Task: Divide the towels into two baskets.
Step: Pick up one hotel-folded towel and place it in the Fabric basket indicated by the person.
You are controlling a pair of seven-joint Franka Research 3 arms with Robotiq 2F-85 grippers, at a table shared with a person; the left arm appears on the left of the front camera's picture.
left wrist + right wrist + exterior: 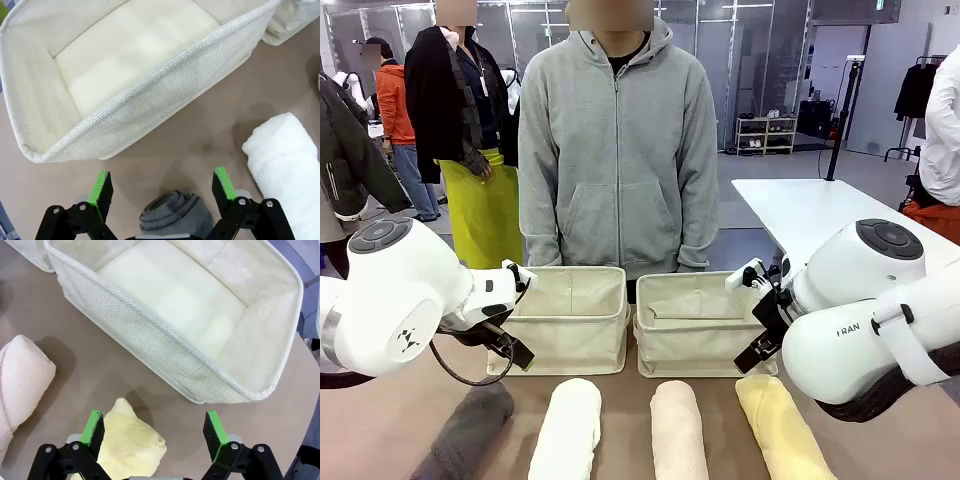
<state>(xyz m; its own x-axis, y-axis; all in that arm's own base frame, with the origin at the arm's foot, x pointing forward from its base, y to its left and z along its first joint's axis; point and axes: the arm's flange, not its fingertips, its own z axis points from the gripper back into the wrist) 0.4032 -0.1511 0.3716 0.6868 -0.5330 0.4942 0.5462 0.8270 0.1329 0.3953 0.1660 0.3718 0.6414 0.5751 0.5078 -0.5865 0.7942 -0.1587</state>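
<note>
Beneath left gripper (162, 185), spread wide and empty: far end of dark grey towel (175, 215), long axis pointing at left basket (570, 340). Along tabletop's (625, 420) near edge, parallel: white towel (568, 425), cream-peach towel (677, 425). Behind, right basket (690, 345). Beneath right gripper (152, 425), likewise wide and empty: pale yellow towel's (132, 442) far end, nearest that arm. On right arm (880, 350), partly readable: "FRAN".

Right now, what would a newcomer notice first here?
Four rolled towels in a row at the near edge: dark grey towel, white towel, cream-peach towel, pale yellow towel. Behind them, the left basket and right basket stand side by side, both empty, before a person. The left pincer hangs open over the dark grey roll's end, the right pincer over the pale yellow one.
</note>
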